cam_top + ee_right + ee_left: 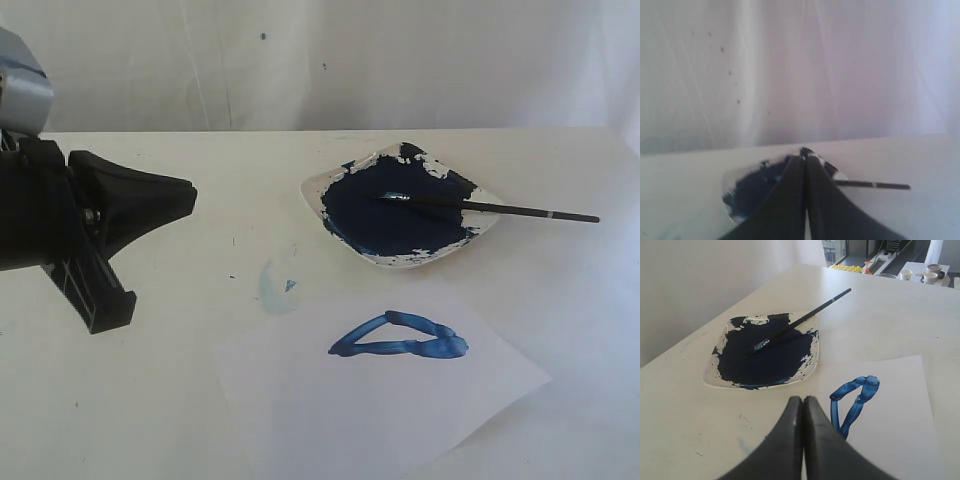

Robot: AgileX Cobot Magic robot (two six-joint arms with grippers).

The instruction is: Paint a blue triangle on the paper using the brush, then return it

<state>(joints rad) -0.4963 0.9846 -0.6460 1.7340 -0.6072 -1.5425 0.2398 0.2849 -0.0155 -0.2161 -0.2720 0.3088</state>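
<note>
The blue triangle (400, 337) lies painted on the white paper (400, 410) near the table's front; it also shows in the left wrist view as the blue triangle (855, 402) on the paper (895, 410). The black-handled brush (500, 208) rests across the paint dish (400, 205), bristles in the paint, handle sticking out to the right. My left gripper (185, 195) hangs shut and empty at the left, apart from the dish. In its own view the left gripper (803, 399) points between dish and paper. My right gripper (805, 156) is shut, empty, pointing toward the dish (752, 185) and brush (875, 185).
A pale-blue smudge (277, 287) stains the table left of the paper. A white cloth backdrop (320, 60) stands behind the table. Cups and small objects (925, 274) sit on a far counter in the left wrist view.
</note>
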